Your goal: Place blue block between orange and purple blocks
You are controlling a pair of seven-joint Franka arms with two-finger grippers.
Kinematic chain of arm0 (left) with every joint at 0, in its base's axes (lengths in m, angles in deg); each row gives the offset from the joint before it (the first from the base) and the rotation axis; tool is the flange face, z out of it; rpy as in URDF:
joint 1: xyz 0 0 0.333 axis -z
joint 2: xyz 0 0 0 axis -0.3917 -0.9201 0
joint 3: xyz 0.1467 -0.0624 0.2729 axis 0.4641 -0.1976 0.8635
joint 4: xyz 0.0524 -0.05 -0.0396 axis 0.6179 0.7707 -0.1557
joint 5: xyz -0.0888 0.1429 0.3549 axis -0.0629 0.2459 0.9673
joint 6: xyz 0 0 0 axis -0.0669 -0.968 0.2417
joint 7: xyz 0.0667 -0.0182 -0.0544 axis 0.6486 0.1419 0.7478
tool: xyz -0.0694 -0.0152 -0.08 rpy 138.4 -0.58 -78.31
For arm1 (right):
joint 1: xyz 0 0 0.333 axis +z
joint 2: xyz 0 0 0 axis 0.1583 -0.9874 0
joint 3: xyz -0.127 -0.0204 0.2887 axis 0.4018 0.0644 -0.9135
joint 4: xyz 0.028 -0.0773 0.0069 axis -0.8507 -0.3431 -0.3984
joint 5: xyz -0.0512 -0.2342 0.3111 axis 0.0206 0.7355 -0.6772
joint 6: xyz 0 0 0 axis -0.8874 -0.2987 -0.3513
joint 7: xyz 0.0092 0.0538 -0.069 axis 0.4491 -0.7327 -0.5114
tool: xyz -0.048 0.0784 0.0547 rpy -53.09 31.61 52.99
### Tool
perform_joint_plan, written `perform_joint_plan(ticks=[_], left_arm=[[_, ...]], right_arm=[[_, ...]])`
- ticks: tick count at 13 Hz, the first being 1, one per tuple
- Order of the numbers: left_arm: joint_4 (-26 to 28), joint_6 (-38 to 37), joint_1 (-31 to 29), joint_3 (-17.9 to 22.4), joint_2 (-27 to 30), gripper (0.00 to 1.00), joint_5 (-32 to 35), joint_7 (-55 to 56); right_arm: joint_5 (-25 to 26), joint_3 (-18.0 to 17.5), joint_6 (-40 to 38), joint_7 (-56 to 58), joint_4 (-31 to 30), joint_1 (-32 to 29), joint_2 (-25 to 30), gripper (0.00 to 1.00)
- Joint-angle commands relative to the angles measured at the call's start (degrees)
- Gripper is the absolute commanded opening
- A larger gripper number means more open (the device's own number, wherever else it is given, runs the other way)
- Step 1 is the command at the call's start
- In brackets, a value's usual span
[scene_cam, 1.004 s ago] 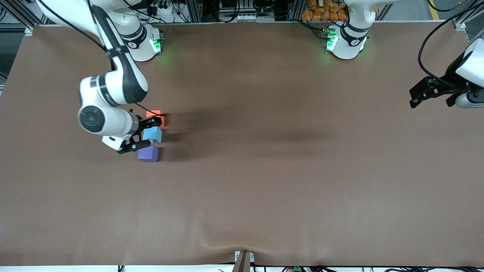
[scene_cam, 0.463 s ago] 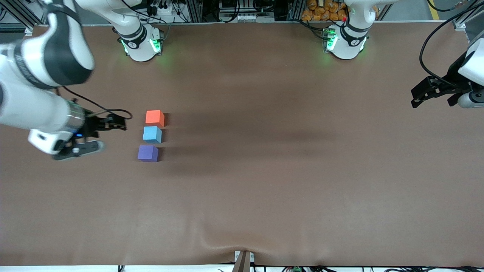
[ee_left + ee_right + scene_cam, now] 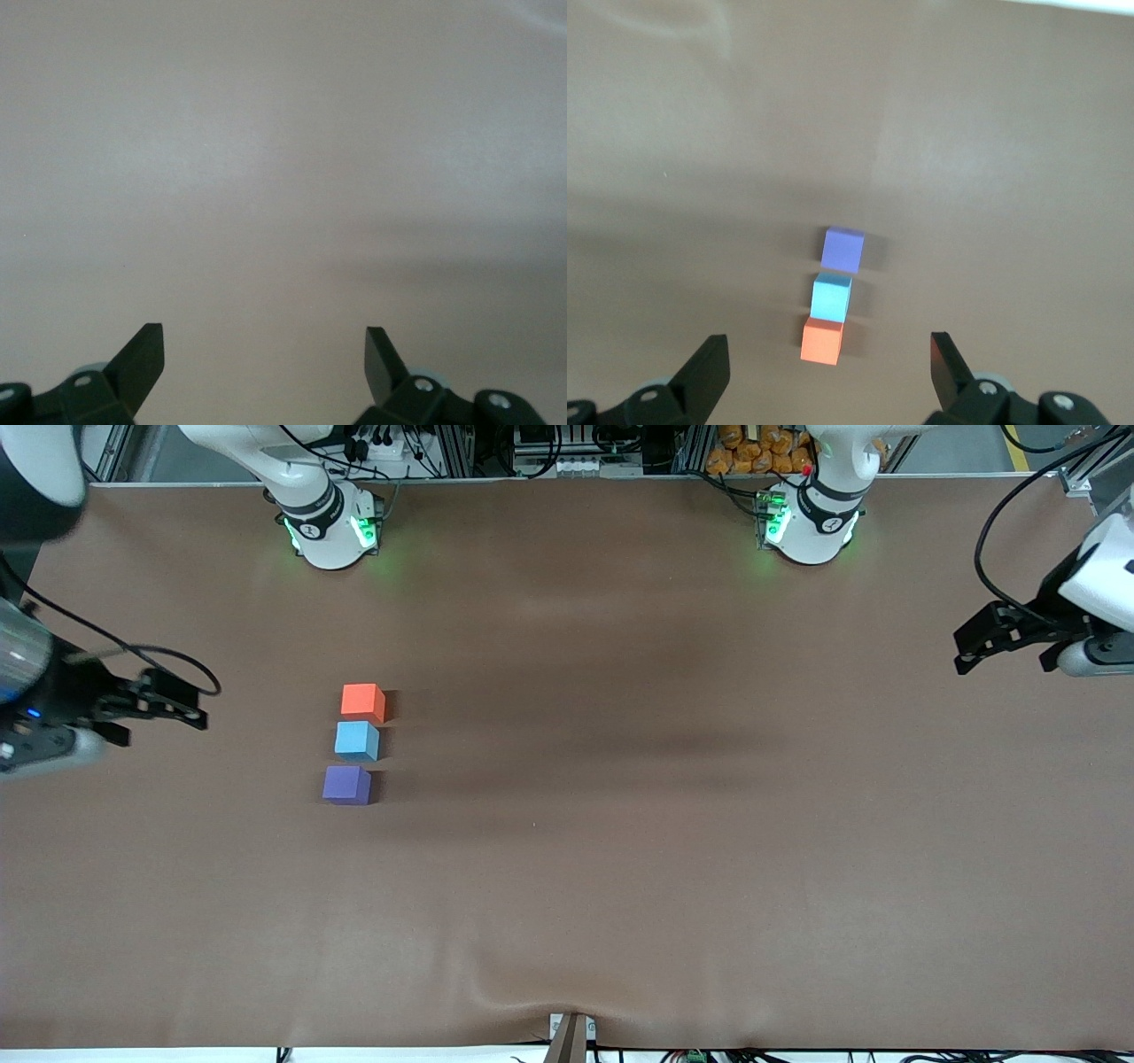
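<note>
I see the blue block (image 3: 357, 740) resting on the tabletop (image 3: 620, 824) in line between the orange block (image 3: 363, 701) and the purple block (image 3: 346, 785), the orange one farther from the front camera, the purple one nearer, with slim gaps on either side. I judge the placing step done. My right gripper (image 3: 168, 701) hangs empty over the right arm's end of the tabletop, jaws spread, well apart from the row. The left gripper (image 3: 997, 638) waits over the left arm's end, jaws spread too and holding nothing. Next I would only park the right arm, keeping it away from the blocks.
</note>
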Motion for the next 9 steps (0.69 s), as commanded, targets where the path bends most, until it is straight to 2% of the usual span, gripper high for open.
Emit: perform_joint_plan(ticks=[1,2,4,7,8,9], left_arm=[[2.0,-1.7,4.7,3.6,1.8,1.0,-1.1,0.4],[2.6,-2.2,5.3,3.7,2.1,1.0,-1.1,0.8],[3.1,-3.2,5.7,3.7,3.1,1.0,-1.0,0.9],[0.5,-3.7,5.6,4.8,2.4,1.0,-0.9,0.5],[0.4,-3.7,5.4,4.6,2.4,1.0,-0.9,0.6],[0.4,-3.7,4.9,4.3,2.4,1.0,-0.9,0.6]], right_arm=[[1.4,-0.9,-6.6,-0.3,2.9,-2.2,2.3,1.0],[1.6,-1.0,-8.1,-2.8,2.5,-2.1,4.0,1.0],[2.3,-1.6,-8.2,-10.7,-2.4,-2.0,8.3,1.0],[3.4,-1.2,-1.5,-10.7,-17.3,-3.5,18.2,1.0],[3.4,-1.3,0.2,-10.7,-21.2,-3.3,21.0,1.0],[3.5,-1.3,0.6,-10.7,-22.1,-3.3,21.6,1.0]])
